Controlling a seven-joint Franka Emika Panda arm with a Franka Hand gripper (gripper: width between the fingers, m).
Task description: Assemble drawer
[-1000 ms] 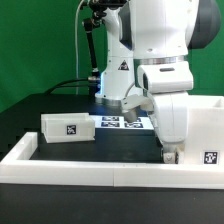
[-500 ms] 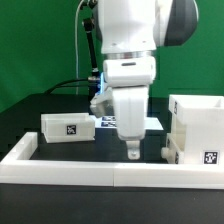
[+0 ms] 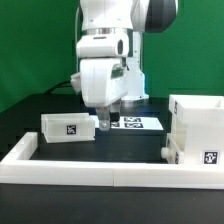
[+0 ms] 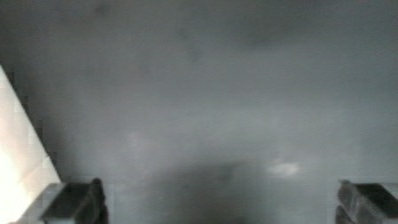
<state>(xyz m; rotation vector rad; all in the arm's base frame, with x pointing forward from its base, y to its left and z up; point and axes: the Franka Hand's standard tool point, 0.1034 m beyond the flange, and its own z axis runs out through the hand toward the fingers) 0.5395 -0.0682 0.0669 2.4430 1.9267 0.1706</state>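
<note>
A small white drawer tray [image 3: 68, 128] with a square tag lies on the black table at the exterior view's left. The tall white casing [image 3: 200, 140] stands at the exterior view's right, with a second small white part [image 3: 171, 151] low against its side. My gripper [image 3: 103, 125] hangs just beside the tray's right end, close above the table. In the wrist view my gripper [image 4: 221, 205] is open and empty, with bare black table between the fingers [image 4: 71, 203] and a white edge [image 4: 15, 150] at one side.
The marker board [image 3: 135, 123] lies flat on the table behind my gripper. A long low white wall [image 3: 100, 170] edges the table's front and left side. A green backdrop stands behind the arm's base.
My arm has swung from the casing toward the exterior view's left and now hangs beside the small tray. The tray and casing have not moved.
</note>
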